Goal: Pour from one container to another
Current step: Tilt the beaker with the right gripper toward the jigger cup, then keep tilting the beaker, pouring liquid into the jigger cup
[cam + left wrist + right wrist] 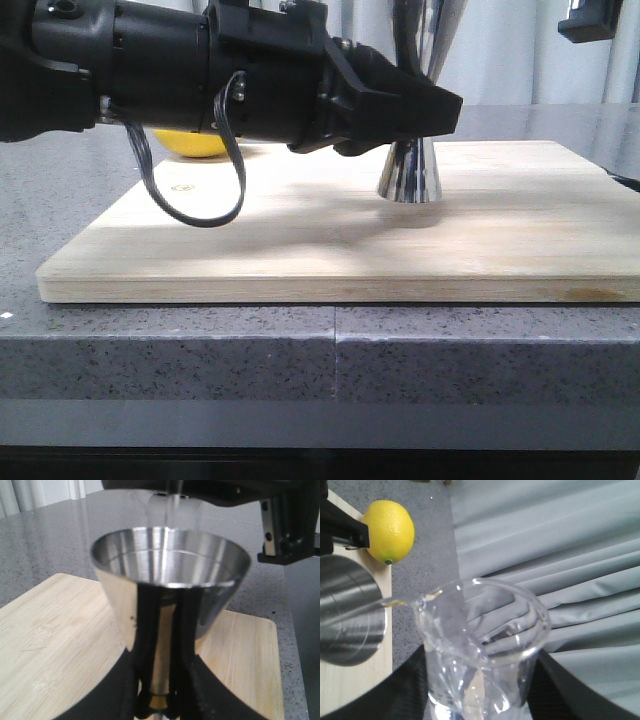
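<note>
The steel jigger (410, 170) stands upright on the wooden board (300, 235). My left gripper (425, 115) is shut on its narrow waist; in the left wrist view both black fingers (145, 625) press the stem under the wide cup (170, 560). The clear glass beaker (480, 645) is tilted with its pouring lip toward the jigger (347, 610), and my right gripper (480, 685) is shut around its body. A thin stream of clear liquid (400, 601) leaves the lip and falls into the jigger's cup, where liquid shows. The beaker is above the top edge of the front view.
A yellow lemon (195, 143) lies behind the left arm at the board's far edge, also seen in the right wrist view as the lemon (388, 531). Grey speckled counter (330, 350) surrounds the board. Pale curtains hang behind. A black cable (190, 205) loops under the left arm.
</note>
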Robot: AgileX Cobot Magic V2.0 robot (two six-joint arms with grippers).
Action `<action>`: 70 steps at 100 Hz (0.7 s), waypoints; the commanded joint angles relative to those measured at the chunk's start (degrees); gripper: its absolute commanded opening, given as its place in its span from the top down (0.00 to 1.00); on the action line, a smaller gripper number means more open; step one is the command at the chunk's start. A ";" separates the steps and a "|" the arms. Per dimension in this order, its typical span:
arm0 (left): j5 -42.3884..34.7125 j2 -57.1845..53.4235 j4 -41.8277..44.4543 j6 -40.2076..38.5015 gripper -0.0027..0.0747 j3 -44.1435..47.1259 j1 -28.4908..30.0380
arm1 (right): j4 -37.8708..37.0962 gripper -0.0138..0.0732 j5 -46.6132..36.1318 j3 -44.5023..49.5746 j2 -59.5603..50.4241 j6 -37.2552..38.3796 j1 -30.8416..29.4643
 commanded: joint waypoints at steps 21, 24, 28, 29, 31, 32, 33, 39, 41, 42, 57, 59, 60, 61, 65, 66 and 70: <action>-4.36 -3.20 -2.30 -0.32 0.99 -1.51 -0.01 | 1.48 0.44 -2.06 -2.14 -1.78 -1.12 -0.03; -4.36 -3.20 -2.30 -0.32 0.99 -1.51 -0.01 | 1.48 0.44 -2.06 -2.14 -1.78 -1.28 -0.03; -4.36 -3.20 -2.30 -0.32 0.99 -1.51 -0.01 | 1.48 0.44 -2.06 -2.14 -1.78 -2.21 -0.03; -4.36 -3.20 -2.30 -0.32 0.99 -1.51 -0.01 | 1.48 0.44 -2.06 -2.14 -1.78 -2.59 -0.03; -4.36 -3.20 -2.30 -0.32 0.99 -1.51 -0.01 | 1.48 0.44 -2.06 -2.14 -1.78 -2.96 -0.03; -4.36 -3.20 -2.30 -0.32 0.99 -1.51 -0.01 | 1.48 0.44 -2.06 -2.14 -1.78 -2.97 -0.03; -4.36 -3.20 -2.30 -0.32 0.99 -1.51 -0.01 | 1.48 0.44 -2.06 -2.14 -1.78 -2.97 -0.03; -4.36 -3.20 -2.30 -0.32 0.99 -1.51 -0.01 | 1.48 0.44 -2.06 -2.14 -1.78 -2.97 -0.03; -4.36 -3.20 -2.30 -0.32 0.99 -1.51 -0.01 | 1.48 0.44 -2.06 -2.14 -1.78 -2.97 -0.03; -4.36 -3.20 -2.30 -0.32 0.99 -1.51 -0.01 | 1.48 0.44 -2.06 -2.14 -1.78 -2.97 -0.03; -4.40 -3.20 -2.30 -0.32 0.99 -1.51 -0.01 | 1.48 0.44 -2.06 -2.14 -1.78 -2.97 -0.03; -4.40 -3.20 -2.30 -0.32 0.99 -1.51 -0.01 | 1.37 0.44 -2.06 -2.14 -1.78 -2.97 -0.03; -4.40 -3.20 -2.30 -0.32 0.99 -1.51 -0.01 | 1.37 0.44 -2.06 -2.14 -1.78 -2.97 -0.03; -4.51 -3.20 -2.30 -0.32 0.99 -1.51 -0.01 | 1.37 0.44 -2.06 -2.14 -1.78 -2.97 -0.03; -4.50 -3.20 -2.30 -0.32 0.99 -1.51 -0.01 | 1.37 0.44 -2.06 -2.14 -1.78 -3.06 -0.03; -4.64 -3.20 -2.30 -0.32 0.99 -1.51 -0.01 | 1.37 0.44 -2.06 -2.14 -1.78 -3.06 -0.03; -4.64 -3.20 -2.30 -0.32 0.99 -1.51 -0.01 | 1.37 0.44 -2.06 -2.14 -1.78 -3.06 -0.03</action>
